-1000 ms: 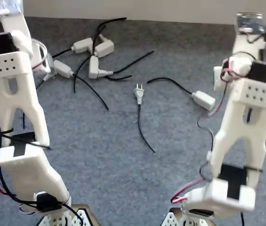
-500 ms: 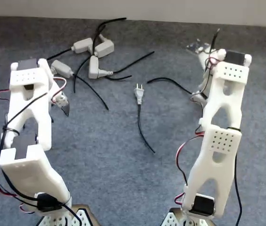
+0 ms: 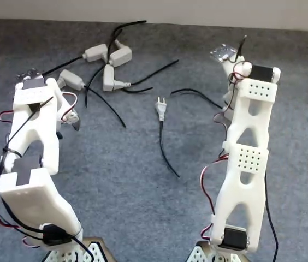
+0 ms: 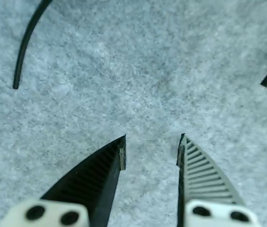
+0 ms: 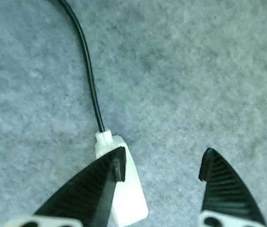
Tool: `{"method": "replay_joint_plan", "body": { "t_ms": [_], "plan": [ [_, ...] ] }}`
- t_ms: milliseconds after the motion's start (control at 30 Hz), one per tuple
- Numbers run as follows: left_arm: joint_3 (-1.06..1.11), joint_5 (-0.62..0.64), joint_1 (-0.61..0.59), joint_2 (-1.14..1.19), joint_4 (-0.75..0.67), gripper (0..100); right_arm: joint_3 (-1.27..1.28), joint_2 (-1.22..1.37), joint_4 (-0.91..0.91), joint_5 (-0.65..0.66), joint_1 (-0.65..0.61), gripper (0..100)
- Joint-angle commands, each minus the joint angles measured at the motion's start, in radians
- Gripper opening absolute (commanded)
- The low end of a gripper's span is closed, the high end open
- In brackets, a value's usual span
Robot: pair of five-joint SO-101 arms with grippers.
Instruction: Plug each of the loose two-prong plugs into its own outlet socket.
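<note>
**Both claws open and empty; plug loose at mid-surface**

At the left claw (image 4: 152, 142): fingers moderately apart, nothing between them, low over the bare grey felt-like surface (image 4: 138, 71), with black cord ends (image 4: 27, 45) nearby. At the right claw (image 5: 164, 161): fingers spread wide, gripping nothing, one finger over the edge of a white rectangular outlet socket (image 5: 129, 198) on a black cord. Between the arms, apart from both: a white two-prong plug (image 3: 161, 106), prongs toward the far edge. Far left, beyond the left arm: four white cord-end blocks (image 3: 120, 54) among tangled cords.
</note>
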Motion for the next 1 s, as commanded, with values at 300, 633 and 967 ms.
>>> {"method": "replay_joint_plan", "body": {
  "t_ms": [300, 633, 967],
  "plan": [
    [0.002, 0.011, 0.022, -0.051, -0.046, 18, 0.552, -0.303, 0.041, -0.021, -0.035, 26.3],
    [0.004, 0.011, 0.022, -0.051, -0.044, 18, 1.156, -0.733, 0.035, -0.026, -0.03, 26.3],
    [0.005, 0.011, 0.016, -0.05, -0.041, 18, 1.165, -0.871, 0.004, 0.046, -0.027, 26.3]
  ]
}}
